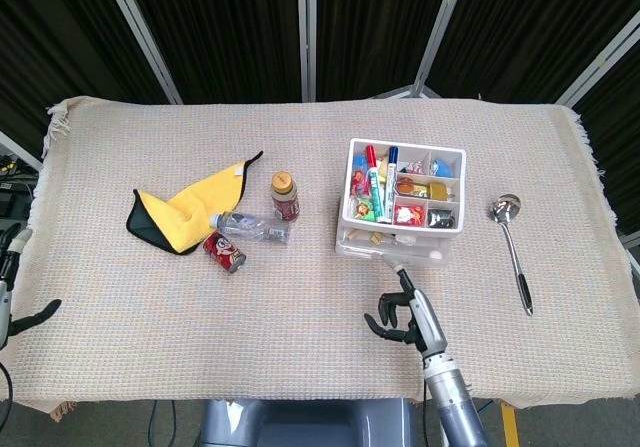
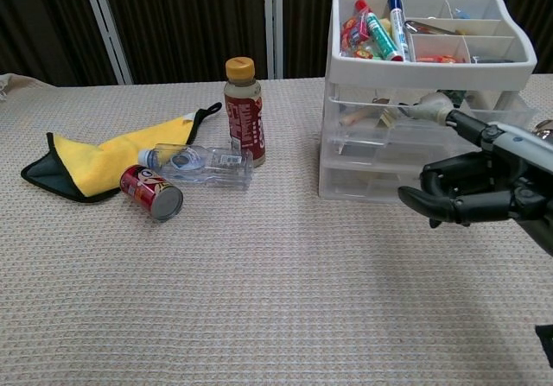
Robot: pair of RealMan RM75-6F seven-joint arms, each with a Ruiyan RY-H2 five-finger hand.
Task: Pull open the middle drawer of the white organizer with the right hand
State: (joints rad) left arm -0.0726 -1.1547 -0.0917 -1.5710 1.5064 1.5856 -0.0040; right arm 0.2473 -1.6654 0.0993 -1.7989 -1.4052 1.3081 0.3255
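one extended fingertip [image 2: 434, 107] of my right hand [image 2: 484, 187] reaches up to the front lip of the middle drawer [image 2: 406, 118], while the other fingers curl inward on nothing; whether the tip hooks the lip or only touches it i cannot tell. that drawer juts out past the drawers above and below it in the white organizer [image 1: 400, 212], which stands right of centre on the woven cloth [image 1: 150, 307], its top tray packed with markers and small items. from the head view my right hand [image 1: 408, 312] sits just in front of the organizer. my left hand [image 1: 25, 312] shows only at the far left edge, and i cannot tell how its fingers lie. left of the organizer stand a brown bottle [image 2: 244, 111], a clear bottle [image 2: 197, 164] lying on its side, a red can [image 2: 151, 192] and a yellow cloth [image 2: 104, 160]. to the right lies a ladle [image 1: 512, 247].
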